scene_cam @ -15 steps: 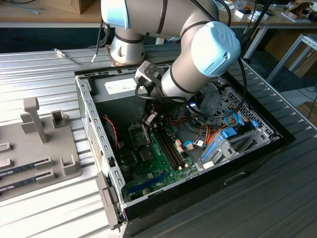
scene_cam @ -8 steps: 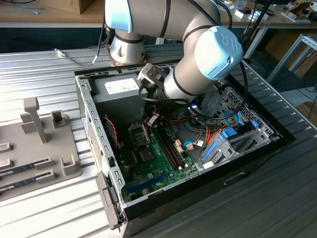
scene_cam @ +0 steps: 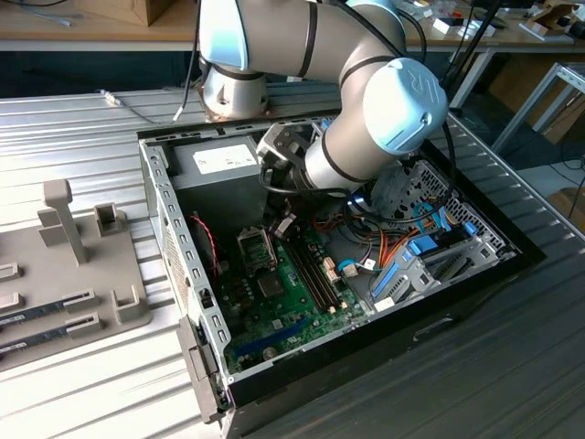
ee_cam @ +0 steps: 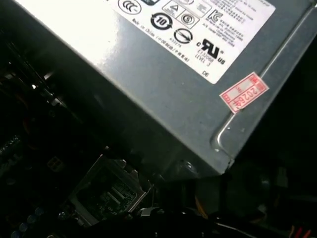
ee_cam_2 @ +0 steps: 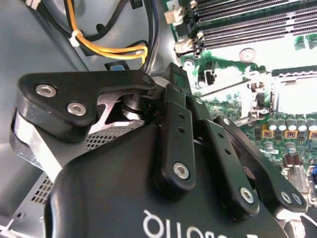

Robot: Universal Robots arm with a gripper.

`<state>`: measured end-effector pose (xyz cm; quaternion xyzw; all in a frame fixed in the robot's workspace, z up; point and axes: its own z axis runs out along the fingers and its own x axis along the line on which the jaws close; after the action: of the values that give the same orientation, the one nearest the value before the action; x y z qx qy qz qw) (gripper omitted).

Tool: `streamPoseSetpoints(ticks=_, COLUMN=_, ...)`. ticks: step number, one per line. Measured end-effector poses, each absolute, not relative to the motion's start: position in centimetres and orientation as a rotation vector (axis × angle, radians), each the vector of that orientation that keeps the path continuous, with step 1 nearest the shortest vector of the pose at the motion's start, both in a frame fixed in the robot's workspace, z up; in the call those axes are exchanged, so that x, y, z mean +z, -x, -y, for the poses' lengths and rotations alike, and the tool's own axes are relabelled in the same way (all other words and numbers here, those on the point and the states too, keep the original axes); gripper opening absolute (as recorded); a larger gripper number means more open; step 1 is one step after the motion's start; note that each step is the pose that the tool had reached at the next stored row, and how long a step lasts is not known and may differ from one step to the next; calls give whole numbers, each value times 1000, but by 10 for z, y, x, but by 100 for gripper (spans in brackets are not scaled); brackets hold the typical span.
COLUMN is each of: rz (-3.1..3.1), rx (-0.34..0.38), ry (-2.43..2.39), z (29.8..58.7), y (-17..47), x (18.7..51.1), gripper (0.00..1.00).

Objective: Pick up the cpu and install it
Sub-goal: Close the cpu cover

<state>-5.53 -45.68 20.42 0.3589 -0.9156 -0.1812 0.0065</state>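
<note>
The open computer case (scene_cam: 183, 274) sits on the ribbed metal surface (scene_cam: 82, 137), the arm (scene_cam: 366, 119) reaching down inside. Grey power-supply box (scene_cam: 219, 169) in the case's far corner, green motherboard (scene_cam: 274, 293) on its floor. The fingers (scene_cam: 283, 224) hang just above the socket (scene_cam: 256, 245), beside the power supply; they are shut, but any grasp can't be told. The cpu can't be made out.

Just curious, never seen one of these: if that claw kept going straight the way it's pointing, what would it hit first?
Probably the green circuit board inside the open computer case, near the square chip socket. The claw points down there, beside the grey power box; depth is hard to judge.
</note>
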Motion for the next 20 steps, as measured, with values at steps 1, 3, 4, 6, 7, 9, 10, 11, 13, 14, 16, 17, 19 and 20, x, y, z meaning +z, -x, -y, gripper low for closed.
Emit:
streamPoseSetpoints(ticks=1, rz=2864, rx=-567, ry=-1124, z=457, y=55, x=204, gripper=11)
streamPoseSetpoints(ticks=3, rz=2863, rx=-566, ry=-1126, z=457, y=55, x=203, gripper=11)
streamPoseSetpoints(ticks=4, rz=2862, rx=-567, ry=-1127, z=457, y=55, x=203, gripper=11)
streamPoseSetpoints(ticks=6, rz=2862, rx=-567, ry=-1128, z=458, y=56, x=203, gripper=11)
streamPoseSetpoints(ticks=7, rz=2862, rx=-567, ry=-1128, z=458, y=57, x=203, gripper=11)
streamPoseSetpoints(ticks=9, rz=2862, rx=-567, ry=-1129, z=459, y=58, x=203, gripper=11)
streamPoseSetpoints(ticks=10, rz=2861, rx=-567, ry=-1129, z=460, y=58, x=203, gripper=11)
streamPoseSetpoints(ticks=11, rz=2862, rx=-567, ry=-1129, z=460, y=58, x=203, gripper=11)
streamPoseSetpoints(ticks=13, rz=2861, rx=-567, ry=-1130, z=461, y=59, x=204, gripper=11)
streamPoseSetpoints(ticks=14, rz=2861, rx=-568, ry=-1131, z=462, y=59, x=204, gripper=11)
streamPoseSetpoints(ticks=16, rz=2861, rx=-570, ry=-1132, z=462, y=59, x=205, gripper=11)
streamPoseSetpoints(ticks=17, rz=2861, rx=-571, ry=-1133, z=463, y=60, x=206, gripper=11)
streamPoseSetpoints(ticks=19, rz=2861, rx=-573, ry=-1134, z=463, y=60, x=207, gripper=11)
streamPoseSetpoints(ticks=20, rz=2861, rx=-574, ry=-1134, z=464, y=60, x=208, gripper=11)
